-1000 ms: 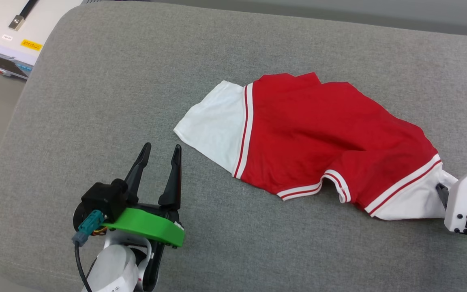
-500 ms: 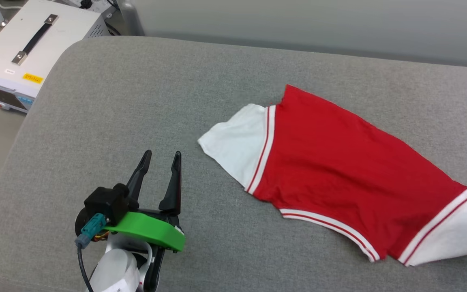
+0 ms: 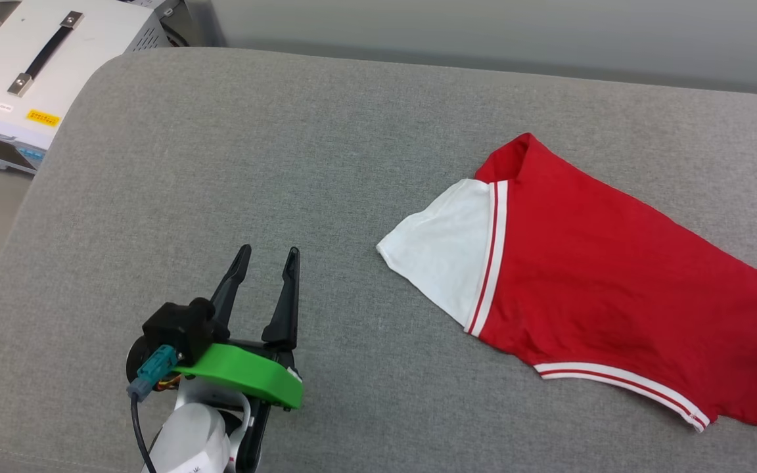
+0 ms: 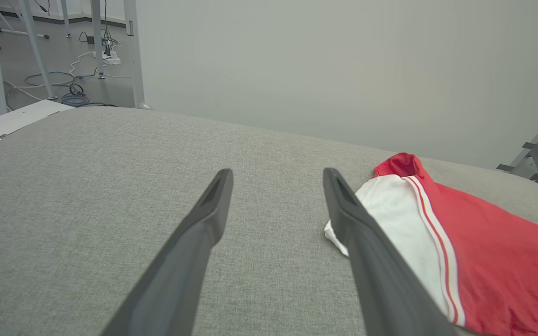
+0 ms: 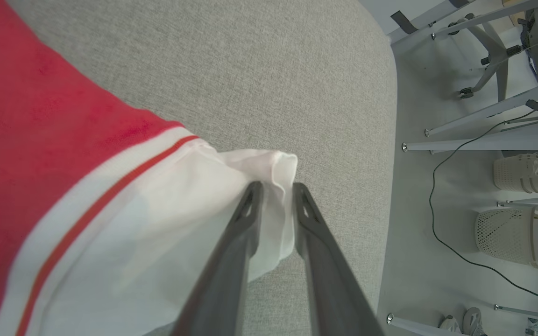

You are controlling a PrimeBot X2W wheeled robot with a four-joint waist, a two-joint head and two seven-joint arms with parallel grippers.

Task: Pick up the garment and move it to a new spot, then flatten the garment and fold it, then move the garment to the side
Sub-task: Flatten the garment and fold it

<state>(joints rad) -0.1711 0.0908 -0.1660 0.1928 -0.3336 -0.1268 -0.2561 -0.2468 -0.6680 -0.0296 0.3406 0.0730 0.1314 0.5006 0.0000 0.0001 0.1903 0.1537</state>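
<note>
Well, at ten o'clock in the head view a white box [image 3: 30, 72] with a black handle sits beside the gray cushion [image 3: 286, 144]. At seven o'clock the left gripper [image 3: 269, 250] is over bare cushion, its fingers spread wide and holding nothing. The red T-shirt [image 3: 615, 289] lies on the cushion from three to four o'clock, one white sleeve [image 3: 444, 263] pointing toward nine o'clock (well apart from the left fingers), its far side running off the picture's edge. In the right wrist view the right gripper [image 5: 273, 186] stands narrow, pinching the bunched edge of the other white sleeve [image 5: 157, 242] between its fingers.
</note>
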